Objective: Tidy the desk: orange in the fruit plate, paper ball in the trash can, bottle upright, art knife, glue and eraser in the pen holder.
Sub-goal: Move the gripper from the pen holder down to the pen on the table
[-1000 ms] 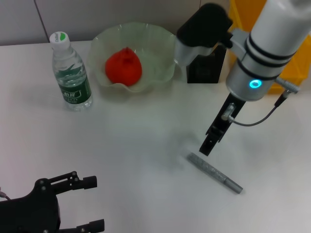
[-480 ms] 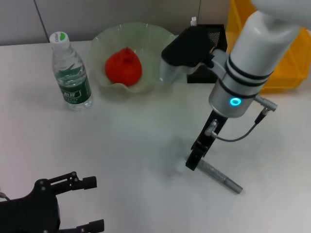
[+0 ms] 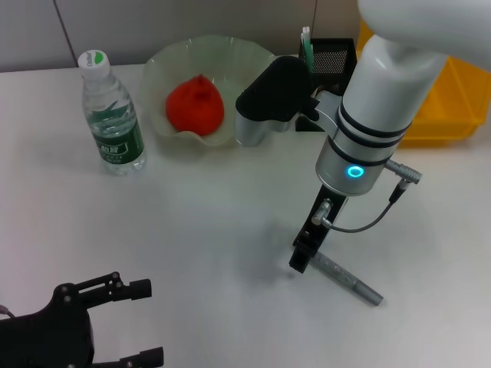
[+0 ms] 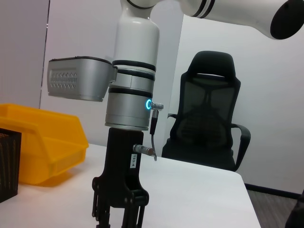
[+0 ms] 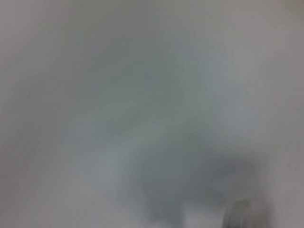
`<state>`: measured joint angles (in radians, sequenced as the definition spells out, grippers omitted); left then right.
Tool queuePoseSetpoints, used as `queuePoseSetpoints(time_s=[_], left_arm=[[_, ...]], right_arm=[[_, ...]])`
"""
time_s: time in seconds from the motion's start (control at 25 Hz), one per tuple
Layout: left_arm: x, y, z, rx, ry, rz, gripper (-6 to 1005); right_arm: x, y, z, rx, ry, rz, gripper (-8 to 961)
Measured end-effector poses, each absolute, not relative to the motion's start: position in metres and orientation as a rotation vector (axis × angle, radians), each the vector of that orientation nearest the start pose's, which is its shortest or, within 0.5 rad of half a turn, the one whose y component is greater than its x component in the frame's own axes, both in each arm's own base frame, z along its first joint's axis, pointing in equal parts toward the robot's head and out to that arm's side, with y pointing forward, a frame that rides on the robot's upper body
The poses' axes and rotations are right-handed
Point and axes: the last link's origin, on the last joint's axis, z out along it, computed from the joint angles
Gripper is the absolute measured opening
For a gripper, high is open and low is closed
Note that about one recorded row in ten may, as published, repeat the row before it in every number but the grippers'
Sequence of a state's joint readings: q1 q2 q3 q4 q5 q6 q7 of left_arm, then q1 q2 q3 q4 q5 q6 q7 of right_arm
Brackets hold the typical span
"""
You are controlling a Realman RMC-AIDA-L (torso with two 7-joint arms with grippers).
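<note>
Right hand (image 3: 301,259) lowered onto grey art knife (image 3: 345,279)

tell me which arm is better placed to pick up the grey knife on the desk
Right. The right gripper is directly at the far end of the art knife, while the left gripper sits far off at the desk's near left corner.

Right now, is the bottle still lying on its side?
No. In the head view the bottle stands upright on the table, cap on top, beside the fruit plate.
</note>
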<state>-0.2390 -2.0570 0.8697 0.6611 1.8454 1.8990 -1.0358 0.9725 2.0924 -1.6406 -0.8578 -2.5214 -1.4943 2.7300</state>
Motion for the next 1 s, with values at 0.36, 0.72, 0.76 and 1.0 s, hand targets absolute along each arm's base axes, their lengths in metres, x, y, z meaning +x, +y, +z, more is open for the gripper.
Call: queuePoseSetpoints(time_s=[0.36, 0.72, 0.76, 1.0], left_arm=[[-0.2925, 0.2144, 0.002, -2.883, -0.315, -0.962, 802], [-0.2924, 0.2143, 0.0019, -2.884, -0.315, -0.963, 802], [-0.2924, 0.2143, 0.0018, -2.884, -0.315, -0.962, 802], [-0.2925, 0.2143, 0.0017, -2.884, -0.316, -0.961, 802]], right_arm=[[0.1441, 0.3613, -0.0814, -2.665, 0.943, -0.899, 476], [0.15, 0.3626, -0.084, -2.649, 0.959, -0.914, 297], [0.1502, 0.3628, -0.0844, -2.648, 0.957, -0.916, 293], [0.1509, 0.3625, -0.0861, -2.643, 0.94, -0.928, 267]])
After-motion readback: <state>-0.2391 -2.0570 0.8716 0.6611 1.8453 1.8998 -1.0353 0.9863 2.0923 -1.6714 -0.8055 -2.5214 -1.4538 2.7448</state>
